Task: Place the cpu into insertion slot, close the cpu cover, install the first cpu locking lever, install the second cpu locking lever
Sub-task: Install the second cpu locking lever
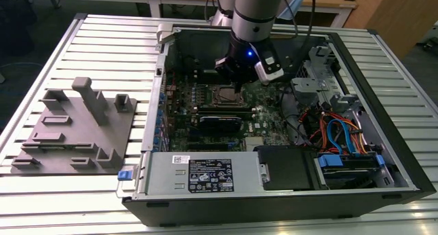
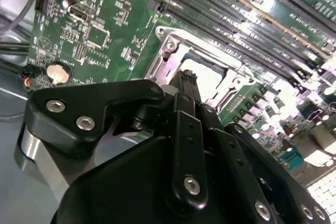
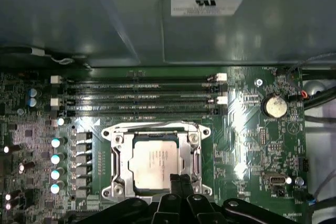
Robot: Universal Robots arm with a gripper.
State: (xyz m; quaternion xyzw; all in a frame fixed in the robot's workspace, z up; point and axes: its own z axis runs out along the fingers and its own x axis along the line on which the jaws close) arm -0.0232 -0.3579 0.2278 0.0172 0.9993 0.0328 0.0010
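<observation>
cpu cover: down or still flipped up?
Down. In the first wrist view the cpu cover lies flat as a silver frame around the cpu, whose metal top shows through its cut-out. The tool sits at its edge.

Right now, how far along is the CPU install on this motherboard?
The cpu already sits in the insertion slot, and the cpu cover looks closed down around it. The gripper hovers at the socket's edge, holding nothing I can see. Whether either locking lever is latched I cannot tell, so the levers may remain.
</observation>
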